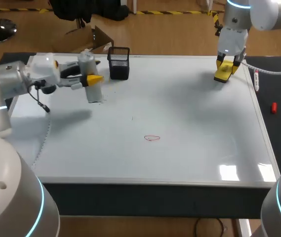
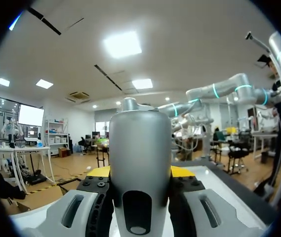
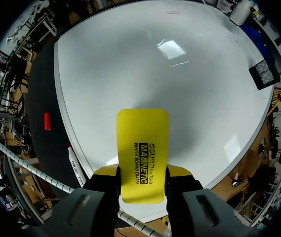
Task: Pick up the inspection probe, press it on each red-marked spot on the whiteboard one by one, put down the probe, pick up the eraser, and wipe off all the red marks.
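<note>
A grey, bottle-shaped inspection probe point(image 1: 91, 79) is held upright in the air over the whiteboard's point(image 1: 180, 113) back left, with my left gripper point(image 1: 95, 78) shut on it from the side. In the left wrist view the probe point(image 2: 140, 158) fills the gap between the fingers of that gripper point(image 2: 140, 173). At the back right, my right gripper point(image 1: 225, 69) points down and is shut on the yellow eraser point(image 1: 222, 74), close over the board. The right wrist view shows the eraser point(image 3: 143, 153) clamped in its gripper point(image 3: 142, 173). One red loop mark point(image 1: 151, 138) lies near the board's middle front, far ahead of the eraser point(image 3: 172, 11).
A black mesh cup point(image 1: 119, 63) stands just right of the probe and appears again in the right wrist view point(image 3: 264, 74). A marker point(image 1: 256, 80) lies along the board's right rim, and a small red cap point(image 1: 274, 107) sits on the dark mat beyond it.
</note>
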### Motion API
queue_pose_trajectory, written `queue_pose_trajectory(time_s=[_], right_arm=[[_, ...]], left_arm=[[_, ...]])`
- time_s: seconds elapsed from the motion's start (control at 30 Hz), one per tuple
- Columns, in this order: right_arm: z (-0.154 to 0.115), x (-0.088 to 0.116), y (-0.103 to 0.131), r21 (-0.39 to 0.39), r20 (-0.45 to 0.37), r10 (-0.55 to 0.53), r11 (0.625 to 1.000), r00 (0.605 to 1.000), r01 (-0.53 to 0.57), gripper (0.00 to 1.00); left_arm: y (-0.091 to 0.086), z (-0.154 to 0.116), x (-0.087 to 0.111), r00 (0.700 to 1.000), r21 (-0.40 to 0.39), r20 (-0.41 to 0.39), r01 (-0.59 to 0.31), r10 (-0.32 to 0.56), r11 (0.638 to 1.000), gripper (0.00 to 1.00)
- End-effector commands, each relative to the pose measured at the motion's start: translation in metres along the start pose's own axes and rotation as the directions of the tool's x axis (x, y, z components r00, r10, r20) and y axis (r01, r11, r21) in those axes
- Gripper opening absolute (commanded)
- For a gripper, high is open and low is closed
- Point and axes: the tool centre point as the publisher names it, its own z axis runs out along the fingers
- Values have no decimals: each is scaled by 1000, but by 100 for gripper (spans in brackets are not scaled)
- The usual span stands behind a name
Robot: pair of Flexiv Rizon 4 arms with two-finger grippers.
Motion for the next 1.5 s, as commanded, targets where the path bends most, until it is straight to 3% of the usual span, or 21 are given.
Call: queue_pose_trajectory(time_s=[0.03, 0.37, 1.43, 1.5], right_arm=[[-1, 0, -1, 0, -4, -2, 1000, 1000, 2, 0], [-1, 0, -1, 0, -4, -2, 1000, 1000, 2, 0], [-1, 0, -1, 0, -4, -2, 1000, 1000, 2, 0], [-1, -4, 7, 16, -24, -16, 1000, 1000, 16, 0]], left_arm=[[-6, -19, -13, 1000, -4, -3, -6, 6, 1000, 0], [-3, -46, -40, 999, 7, 54, 4, -4, 1000, 0], [-8, -54, -39, 998, 1, 67, 5, -5, 1000, 0], [-8, -54, -39, 998, 1, 67, 5, -5, 1000, 0]])
